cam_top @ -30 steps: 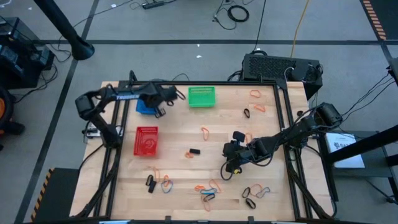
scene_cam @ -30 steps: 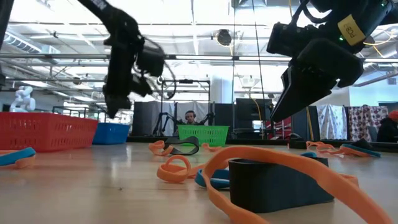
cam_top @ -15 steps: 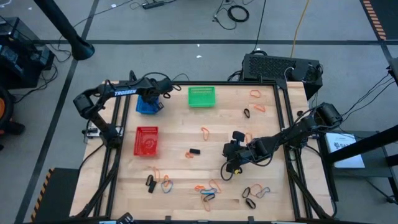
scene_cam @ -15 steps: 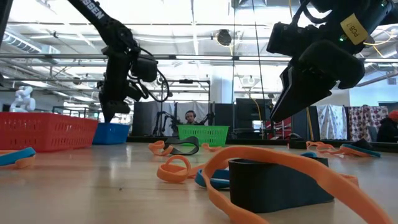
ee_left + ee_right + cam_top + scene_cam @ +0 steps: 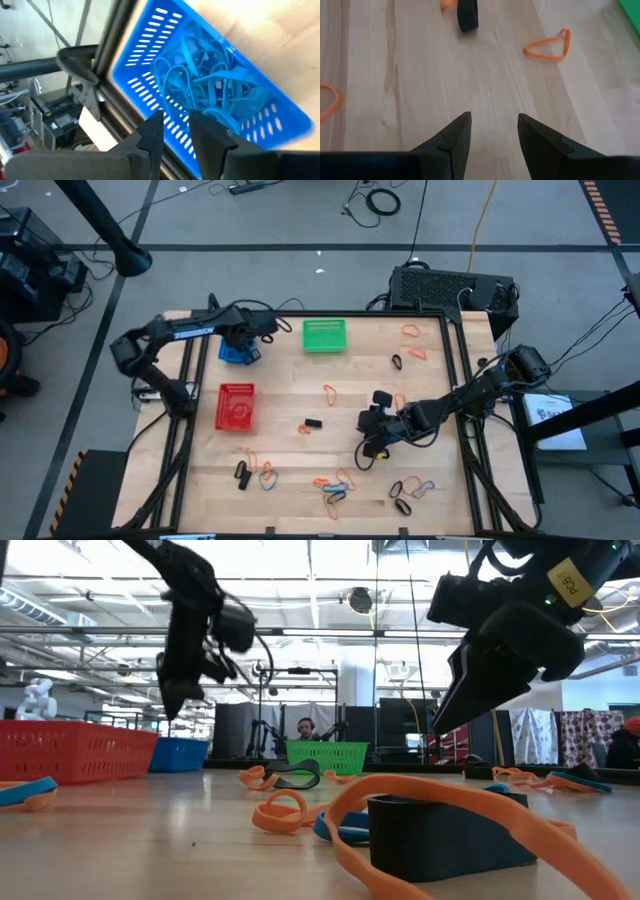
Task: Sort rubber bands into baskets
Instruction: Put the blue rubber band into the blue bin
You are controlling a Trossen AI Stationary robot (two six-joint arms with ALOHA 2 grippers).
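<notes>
You are looking at a robotics lab in a large industrial hall. Beyond the right gripper (image 5: 470,705) the low view shows a high ceiling with steel trusses, ducts and strip lights, and a person (image 5: 305,727) seated far behind the green basket (image 5: 326,752). Below the left gripper (image 5: 245,350) the wooden table (image 5: 300,395) sits in a black metal frame on grey concrete floor (image 5: 300,220) marked with tape and strewn with cables (image 5: 380,200).

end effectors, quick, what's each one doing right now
Left end effector: open, empty, over the blue basket.
Right end effector: open, empty, above bare table.
</notes>
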